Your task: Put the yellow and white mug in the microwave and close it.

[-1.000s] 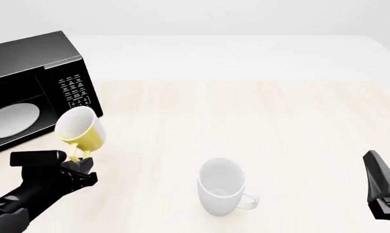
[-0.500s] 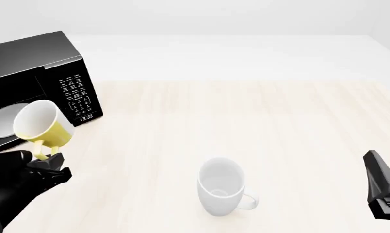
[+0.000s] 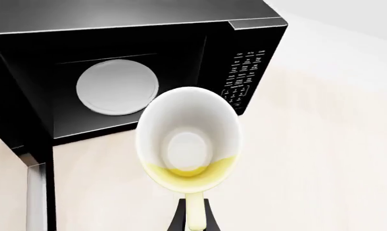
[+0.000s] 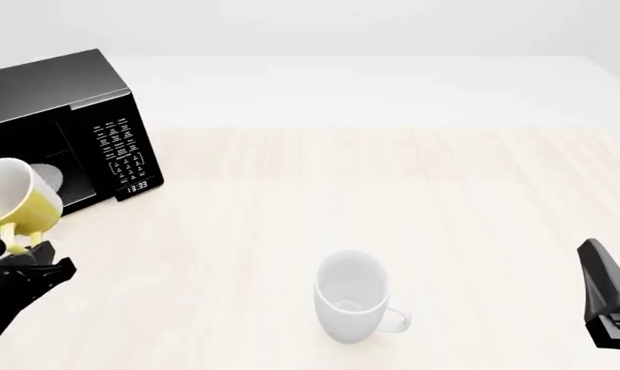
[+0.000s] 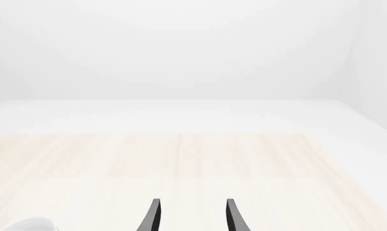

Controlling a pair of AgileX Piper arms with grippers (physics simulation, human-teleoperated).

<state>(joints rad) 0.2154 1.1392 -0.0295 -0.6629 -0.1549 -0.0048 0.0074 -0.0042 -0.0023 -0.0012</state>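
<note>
The left tool (image 4: 27,258) pinches the yellow and white mug (image 4: 17,202) by its handle, holding it tilted, mouth toward the open microwave (image 3: 180,43), so it can go onto the turntable plate (image 3: 116,86); the right tool (image 5: 190,216) hangs parted and idle above the desk (image 4: 413,193), near the all-white mug (image 4: 352,297).

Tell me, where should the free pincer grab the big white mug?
Probably its handle, coming from the right. The white mug stands upright on the table, mouth facing up, handle sticking out towards the right pincer, which is open. The round body looks too wide to pinch.
</note>
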